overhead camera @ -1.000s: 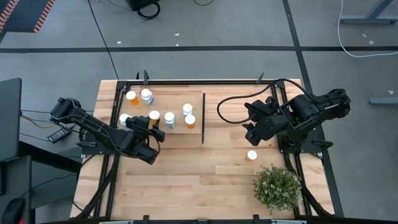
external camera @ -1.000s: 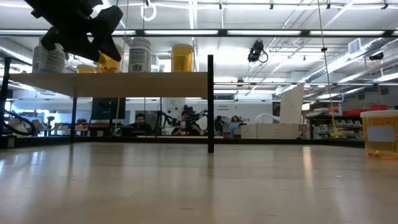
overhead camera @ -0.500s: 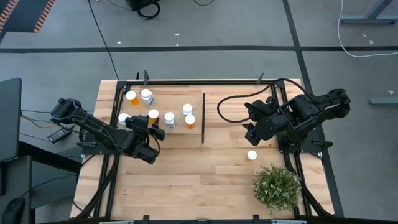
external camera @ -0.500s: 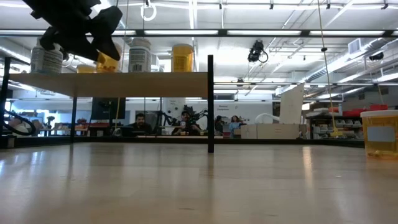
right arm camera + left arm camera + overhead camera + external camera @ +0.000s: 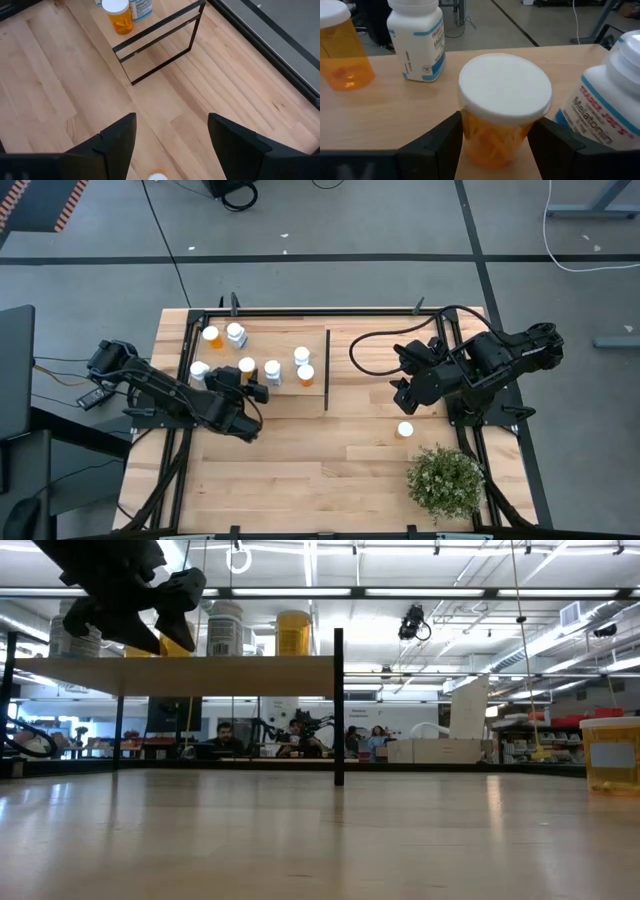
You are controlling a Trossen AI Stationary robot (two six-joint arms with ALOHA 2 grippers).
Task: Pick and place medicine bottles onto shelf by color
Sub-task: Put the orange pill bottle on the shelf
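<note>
The shelf (image 5: 281, 340) is a raised light-wood panel with a thin black divider (image 5: 327, 370) on its right edge. Several medicine bottles stand on it, orange and white mixed. My left gripper (image 5: 252, 388) is at the shelf's near side. It is open, with one finger on either side of an orange bottle (image 5: 502, 120) that stands upright on the shelf, also seen in the high view (image 5: 247, 366). My right gripper (image 5: 405, 395) hangs open and empty above the table right of the divider. One more bottle (image 5: 404, 430) stands on the table below it.
White bottles (image 5: 417, 42) (image 5: 605, 107) and another orange one (image 5: 342, 50) stand close around the bottle between my left fingers. A bushy potted plant (image 5: 445, 480) sits at the near right corner. People sit in the room beyond the table (image 5: 290, 735).
My left gripper has come down slightly. The orange bottle has stayed standing in place on the shelf. My right arm has kept still.
</note>
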